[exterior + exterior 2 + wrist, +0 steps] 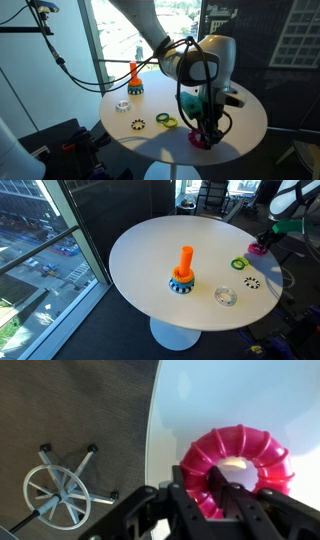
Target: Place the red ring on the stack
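The red ring (240, 452) lies near the edge of the round white table (150, 250); it also shows in both exterior views (203, 140) (258, 249). My gripper (207, 488) points down onto it. One finger sits in the ring's hole and the other outside the rim, and the jaws are shut on the near rim. The gripper shows above the ring in both exterior views (205, 130) (266, 240). The stack, an orange peg on a dark toothed base (134, 80) (183, 272), stands upright with an orange ring on it, well away across the table.
A thin green ring (166, 120) (239, 264), a thin yellow ring, a dark toothed ring (138, 125) (252, 282) and a small white ring (122, 105) (226, 297) lie between the red ring and the stack. A chair base (60, 490) stands on the carpet below the table edge.
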{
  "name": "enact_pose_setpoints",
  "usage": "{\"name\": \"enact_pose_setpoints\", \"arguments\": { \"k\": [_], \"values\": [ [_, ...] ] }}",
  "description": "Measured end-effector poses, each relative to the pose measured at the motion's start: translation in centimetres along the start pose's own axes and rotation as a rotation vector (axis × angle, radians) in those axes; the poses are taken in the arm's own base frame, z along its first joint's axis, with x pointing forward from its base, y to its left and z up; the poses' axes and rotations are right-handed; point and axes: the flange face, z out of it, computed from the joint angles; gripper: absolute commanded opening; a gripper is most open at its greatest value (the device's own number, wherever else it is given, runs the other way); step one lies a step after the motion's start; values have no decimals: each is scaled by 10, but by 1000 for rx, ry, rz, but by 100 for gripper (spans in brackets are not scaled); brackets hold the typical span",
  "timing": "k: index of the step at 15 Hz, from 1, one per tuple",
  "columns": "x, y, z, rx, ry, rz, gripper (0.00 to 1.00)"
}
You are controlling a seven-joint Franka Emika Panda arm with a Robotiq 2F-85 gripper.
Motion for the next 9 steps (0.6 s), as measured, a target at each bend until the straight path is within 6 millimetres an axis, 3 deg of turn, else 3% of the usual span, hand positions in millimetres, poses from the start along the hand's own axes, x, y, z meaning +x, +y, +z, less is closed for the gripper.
{"name": "enact_pose_setpoints", "arguments": {
  "k": [4,9],
  "values": [
    [0,-8,-22,0,-7,-9,10],
    [-6,-20,-67,-5,-6,-42,10]
  ]
}}
